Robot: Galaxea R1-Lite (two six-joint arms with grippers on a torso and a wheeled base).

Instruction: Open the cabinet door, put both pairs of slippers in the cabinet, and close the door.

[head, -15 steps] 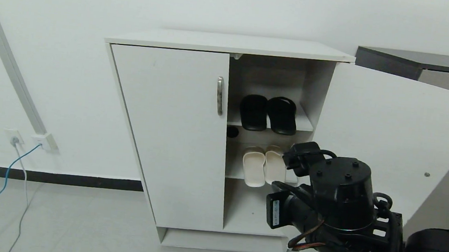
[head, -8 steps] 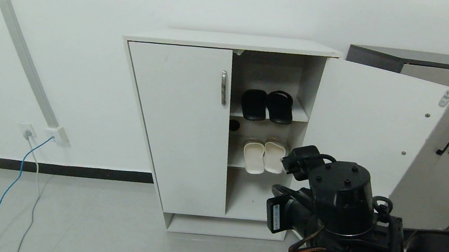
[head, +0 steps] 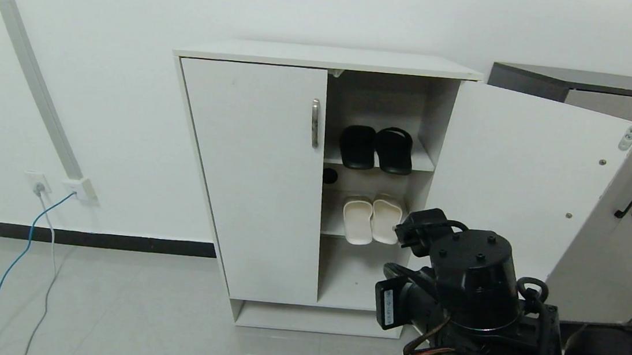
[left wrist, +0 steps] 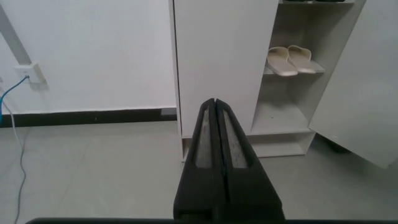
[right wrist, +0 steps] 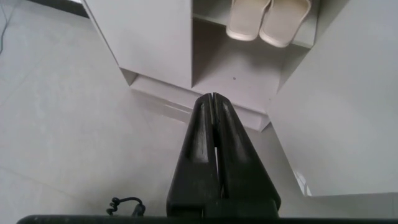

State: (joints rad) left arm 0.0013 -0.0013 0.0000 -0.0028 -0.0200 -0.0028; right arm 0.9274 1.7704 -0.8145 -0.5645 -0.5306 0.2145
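Mid-frame in the head view, the cabinet [head: 327, 58] stands with its right door [head: 525, 174] swung open and its left door [head: 251, 183] closed. The black slippers [head: 377, 148] sit on the upper shelf, the white slippers [head: 372, 220] on the shelf below. The left gripper [left wrist: 214, 106] and right gripper [right wrist: 212, 99] are each pressed closed, holding nothing.

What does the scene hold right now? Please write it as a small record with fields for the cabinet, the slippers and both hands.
cabinet: white, against the wall
left door: shut
right door: swung open
black slippers: on the upper shelf, side by side
white slippers: on the shelf below, side by side
left hand: shut, empty
right hand: shut, empty
left to do: close the right door
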